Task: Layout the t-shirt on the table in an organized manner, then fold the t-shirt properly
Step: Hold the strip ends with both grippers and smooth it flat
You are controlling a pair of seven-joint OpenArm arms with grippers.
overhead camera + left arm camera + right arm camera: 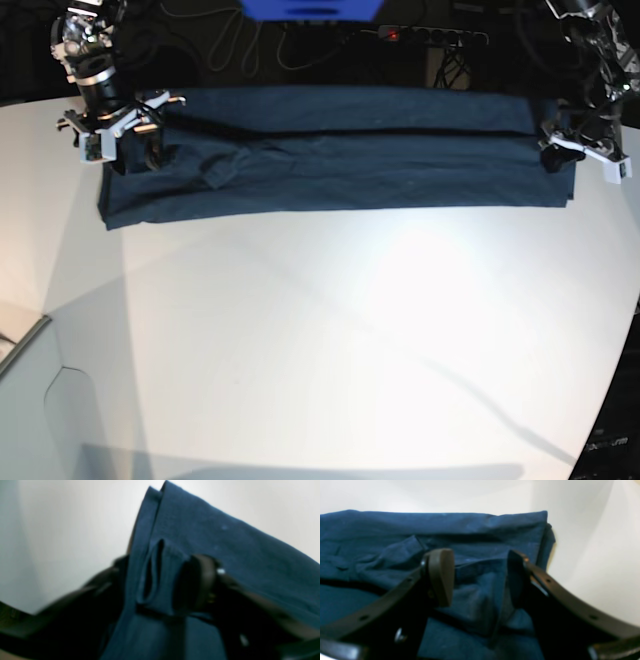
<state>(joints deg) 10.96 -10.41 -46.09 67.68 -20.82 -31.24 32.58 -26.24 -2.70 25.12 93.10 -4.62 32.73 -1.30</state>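
The t-shirt [340, 160] lies as a long, narrow dark navy band across the upper part of the base view, folded lengthwise on the white table [330, 340], whose bare surface fills the middle and bottom of that frame. The right gripper [480, 576], at the upper left of the base view, sits over the shirt's left end; in the right wrist view its jaws stand wide apart with a raised ridge of cloth between them, and neither pad visibly presses the fabric. The left gripper [153, 580], at the upper right of the base view, is at the shirt's right end; the blurred left wrist view shows a looped fold of cloth lying between its dark fingers [200, 580], partly drawn together, though whether they truly clamp it cannot be told.
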